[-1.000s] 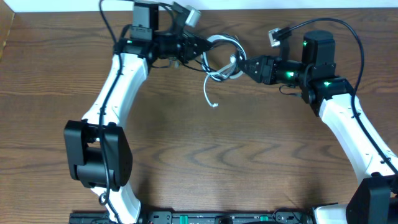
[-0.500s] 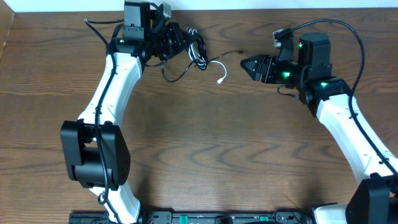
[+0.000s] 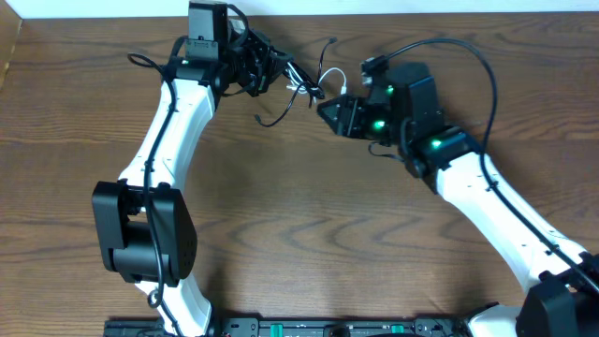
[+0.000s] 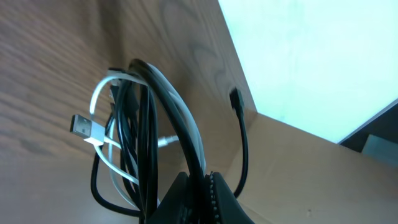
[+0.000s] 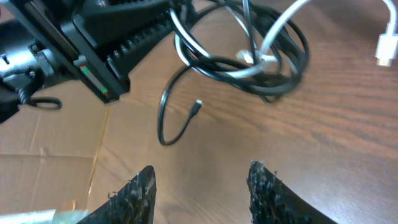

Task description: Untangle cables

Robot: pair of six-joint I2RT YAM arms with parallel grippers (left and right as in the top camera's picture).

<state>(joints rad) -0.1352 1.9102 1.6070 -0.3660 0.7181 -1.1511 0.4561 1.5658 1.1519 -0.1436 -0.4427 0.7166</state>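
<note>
The cables (image 3: 298, 86) are a tangled bundle of black cords and one white cord at the table's far edge. My left gripper (image 3: 265, 67) is shut on the bundle; in the left wrist view the jaws (image 4: 200, 183) pinch a black cord, with the white cord's USB plug (image 4: 82, 126) hanging left. A loose black end (image 3: 271, 118) trails toward me. My right gripper (image 3: 328, 109) is open and empty, just right of the bundle. In the right wrist view the bundle (image 5: 249, 59) lies ahead of the open fingers (image 5: 202, 177), not touching them.
The table's far edge and a pale wall (image 4: 311, 56) run right behind the bundle. A small black plug end (image 5: 197, 106) hangs in the air in front of the right fingers. Cardboard (image 5: 43, 130) shows at the left of the right wrist view.
My right arm swung left toward the bundle and now sits close beside it, fingers open. My left gripper kept hold of the bundle near the far edge; the white plug end shifted right.
</note>
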